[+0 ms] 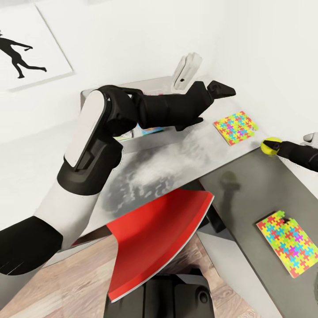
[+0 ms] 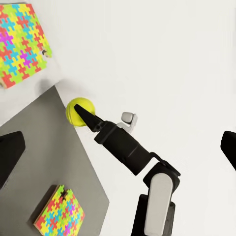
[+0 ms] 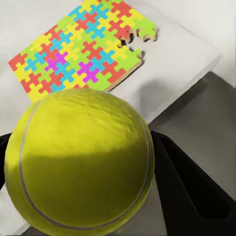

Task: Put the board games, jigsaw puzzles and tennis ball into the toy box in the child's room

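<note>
Two jigsaw puzzles lie flat on the L-shaped table (image 1: 176,150): one (image 1: 236,127) on the light grey top at the upper right of the head view, the other (image 1: 289,242) on the dark grey wing at the lower right. Between them, at the right edge of that view, the right gripper (image 1: 274,147) is clamped on the tennis ball (image 1: 270,146). The left wrist view shows the ball (image 2: 80,111) pinched at the tip of the black fingers, over the edge of the dark wing. In the right wrist view the ball (image 3: 81,162) sits close between dark fingers (image 3: 189,187), with the upper puzzle (image 3: 83,49) beyond it on the pale top.

The right forearm comes in from the right edge of the head view, pointing toward frame left. The left arm rises from the lower left, bends sharply at a white-shelled elbow and stretches toward the upper right, ending in the left gripper (image 1: 221,90) above the table; whether its jaws are apart cannot be told. Behind that forearm a strip of colourful box shows, too hidden to name.

The ball is fuzzy yellow-green with a pale seam. Both puzzles are thin squares of interlocking yellow, pink, green and blue pieces with notched edges. A glossy red chair (image 1: 154,238) stands at the desk's inner corner, over a wood-grain floor (image 1: 66,287).
</note>
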